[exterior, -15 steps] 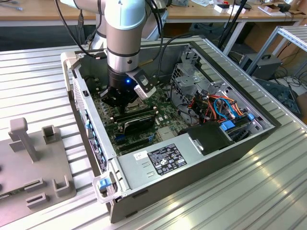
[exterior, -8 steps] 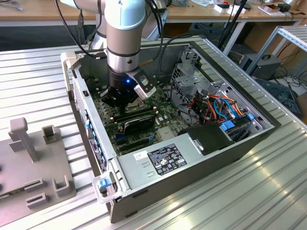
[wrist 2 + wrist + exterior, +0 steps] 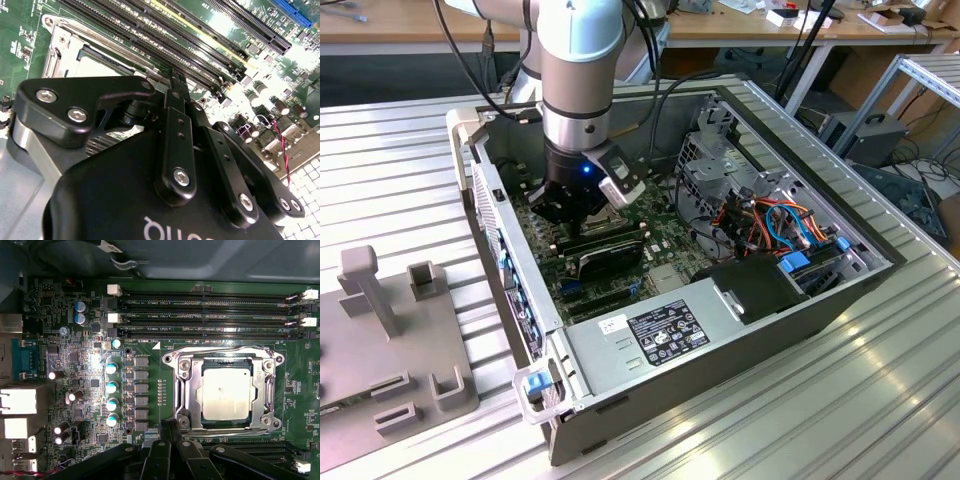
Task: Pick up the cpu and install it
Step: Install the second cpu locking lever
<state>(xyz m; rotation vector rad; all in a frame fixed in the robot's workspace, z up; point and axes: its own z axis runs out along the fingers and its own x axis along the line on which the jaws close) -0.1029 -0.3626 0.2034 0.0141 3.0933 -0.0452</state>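
The cpu [image 3: 226, 393] is being seen seated flat in the socket [image 3: 223, 388] on the motherboard [image 3: 90, 390], framed by the metal bracket. The gripper [image 3: 170, 426] is being held low over the board inside the case [image 3: 720, 340], just beside the socket, its fingers [image 3: 178, 95] being pressed together and holding nothing.

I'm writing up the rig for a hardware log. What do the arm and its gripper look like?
The arm is a thick tube in pale blue-grey and silver-grey, with a bright metal ring lower down. Black cables run beside it. Below sits a black wrist section with a small blue light and a white-and-grey block on its side. The gripper is black, with flat linkage bars joined by silver screws and part of a white marking on its body.
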